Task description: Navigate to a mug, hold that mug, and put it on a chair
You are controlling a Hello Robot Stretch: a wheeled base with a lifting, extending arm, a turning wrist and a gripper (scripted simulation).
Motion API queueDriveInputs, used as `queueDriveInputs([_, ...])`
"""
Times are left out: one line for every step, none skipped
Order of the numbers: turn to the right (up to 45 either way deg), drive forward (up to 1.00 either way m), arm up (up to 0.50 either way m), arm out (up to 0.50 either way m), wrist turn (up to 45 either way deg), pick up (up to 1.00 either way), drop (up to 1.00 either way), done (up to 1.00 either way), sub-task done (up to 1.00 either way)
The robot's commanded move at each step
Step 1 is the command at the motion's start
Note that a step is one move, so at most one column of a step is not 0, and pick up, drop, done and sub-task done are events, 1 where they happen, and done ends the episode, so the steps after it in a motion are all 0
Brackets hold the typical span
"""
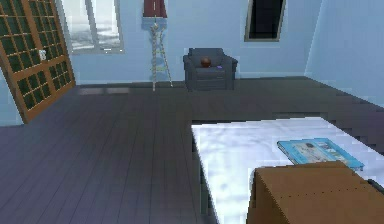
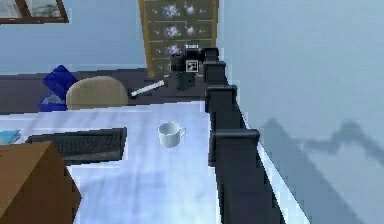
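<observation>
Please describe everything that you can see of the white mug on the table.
The mug is white and looks like glazed ceramic, with a round open mouth and what seems a small handle on its right in the arm side view. It stands upright on the pale tabletop, between the dark keyboard and the arm's dark bar, touching neither.

Tally for you, table (image 2: 150, 190) first: one white mug (image 2: 170, 133) toward its edge at the arm side view's right; one dark keyboard (image 2: 85, 145) inboard of the mug; one brown box (image 1: 310, 195) at a corner; one flat blue item (image 1: 320, 150) just beyond the box, by the table's edge. Seats, you count two: one grey armchair (image 1: 210, 72), one tan-backed chair (image 2: 97, 92) at the table's far edge. One reddish round object (image 1: 207, 62) on the armchair's seat. One floor lamp (image 1: 155, 50). One drawer cabinet (image 2: 180, 30).
</observation>
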Motion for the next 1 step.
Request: queueDriveInputs([0.0, 0.00, 0.00, 0.00, 18.0, 0.00, 0.00, 0.00, 0.00])
